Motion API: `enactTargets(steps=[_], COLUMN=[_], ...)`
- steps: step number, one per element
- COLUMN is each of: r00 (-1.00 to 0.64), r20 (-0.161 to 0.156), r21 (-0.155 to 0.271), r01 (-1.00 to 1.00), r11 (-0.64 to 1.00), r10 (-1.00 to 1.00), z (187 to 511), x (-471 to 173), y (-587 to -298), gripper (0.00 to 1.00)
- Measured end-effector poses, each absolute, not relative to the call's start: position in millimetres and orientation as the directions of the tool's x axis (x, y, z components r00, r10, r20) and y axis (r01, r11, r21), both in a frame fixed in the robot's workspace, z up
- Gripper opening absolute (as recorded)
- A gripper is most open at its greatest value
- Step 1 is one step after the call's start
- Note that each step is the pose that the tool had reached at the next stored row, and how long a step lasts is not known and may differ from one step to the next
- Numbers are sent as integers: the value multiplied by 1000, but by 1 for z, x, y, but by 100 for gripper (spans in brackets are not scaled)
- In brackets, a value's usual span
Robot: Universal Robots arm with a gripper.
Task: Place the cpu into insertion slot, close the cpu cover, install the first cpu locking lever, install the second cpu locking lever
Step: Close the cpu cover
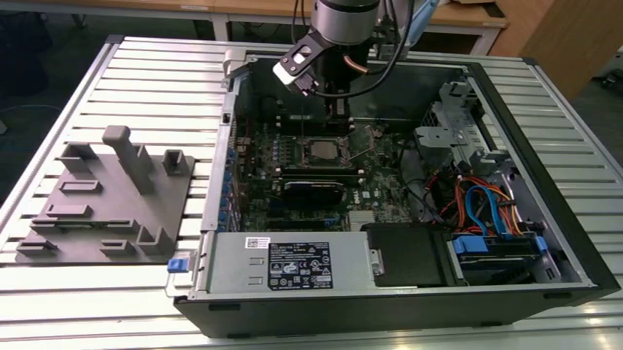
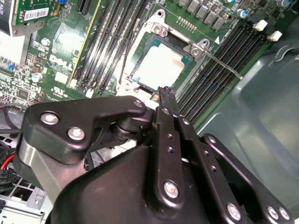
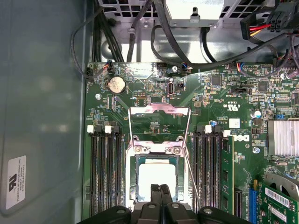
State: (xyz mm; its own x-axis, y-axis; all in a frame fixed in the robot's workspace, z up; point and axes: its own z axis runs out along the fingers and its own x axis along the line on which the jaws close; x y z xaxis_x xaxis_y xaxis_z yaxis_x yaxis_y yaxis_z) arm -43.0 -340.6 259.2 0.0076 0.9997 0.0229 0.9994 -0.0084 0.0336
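Shows gripper [image 3: 159, 187] w/ fingertips pressed together, pinching nothing, tip just over the cpu [image 3: 156, 175]; can't tell if touching. Risks tilting chip & bending socket contacts if pressed off-centre. Risks knocking the raised cpu cover [image 3: 159, 108] down skewed, or snagging lever wire [image 2: 223, 63], if brushed. Shows cpu as flat, pale silvery square, lying level inside the insertion slot [image 3: 131, 177], mid-board, toward far side of open PC case [image 1: 409, 310].
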Motion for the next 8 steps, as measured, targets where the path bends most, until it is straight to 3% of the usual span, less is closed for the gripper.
enactTargets(steps=[8], r00=[8], r20=[21], r21=[1], r01=[1000], r11=[-8], r10=[1000], z=[259], x=[-37], y=[-341], gripper=[11])
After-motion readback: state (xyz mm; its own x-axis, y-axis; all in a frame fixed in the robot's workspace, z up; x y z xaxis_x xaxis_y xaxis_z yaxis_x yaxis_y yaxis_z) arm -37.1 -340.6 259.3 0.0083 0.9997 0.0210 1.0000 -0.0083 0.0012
